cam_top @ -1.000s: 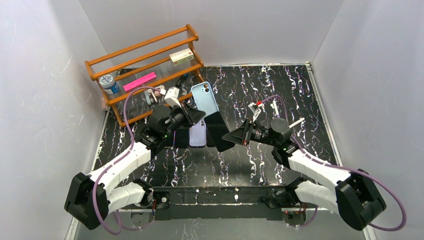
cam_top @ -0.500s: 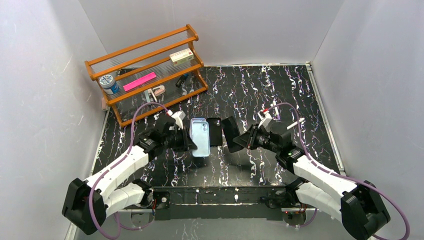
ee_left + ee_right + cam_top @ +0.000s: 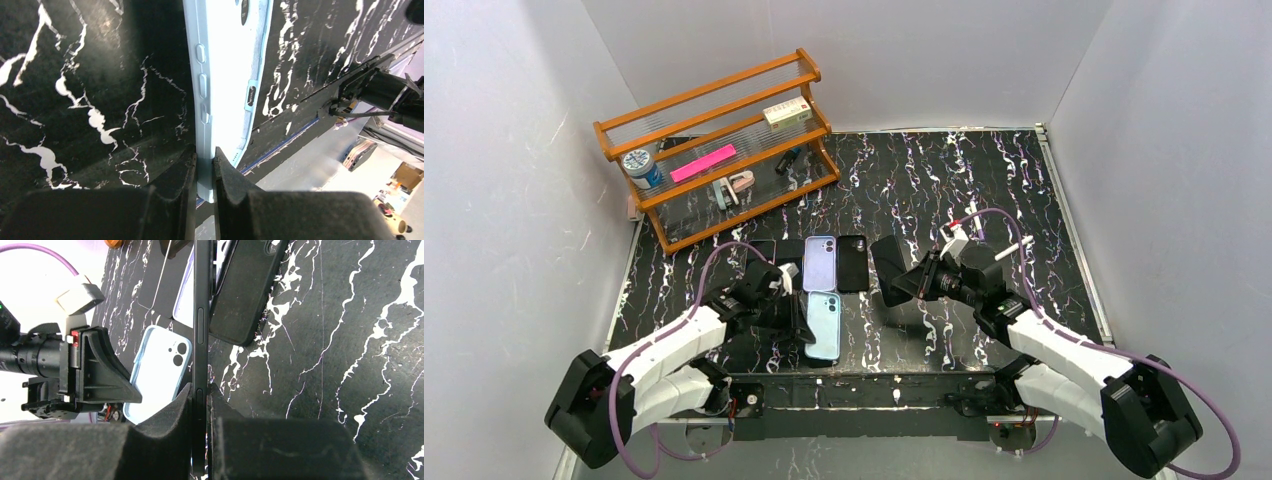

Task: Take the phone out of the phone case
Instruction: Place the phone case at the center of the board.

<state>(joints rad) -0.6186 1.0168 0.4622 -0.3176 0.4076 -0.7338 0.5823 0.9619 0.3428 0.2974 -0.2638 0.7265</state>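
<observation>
The light blue phone case (image 3: 822, 326) lies low over the table near the front edge, camera holes up. My left gripper (image 3: 796, 312) is shut on its left long edge. In the left wrist view the fingers (image 3: 204, 152) pinch the case (image 3: 225, 60) by its side, just below the button bumps. The black phone (image 3: 885, 267) is out of the case and tilted on edge above the table, with my right gripper (image 3: 904, 281) shut on it. The right wrist view shows the thin phone (image 3: 201, 335) clamped between the pads (image 3: 201, 392), with the blue case (image 3: 160, 367) beyond it.
A purple phone case (image 3: 819, 262) and a black case (image 3: 853, 263) lie side by side mid-table, with a dark flat slab (image 3: 764, 250) to their left. A wooden rack (image 3: 714, 140) holding small items stands at the back left. The table's front rail (image 3: 864, 385) runs close below the blue case.
My left arm has swung the blue case down from upright near the rack to low by the front edge. The right arm drew the phone slightly right and stays there.
</observation>
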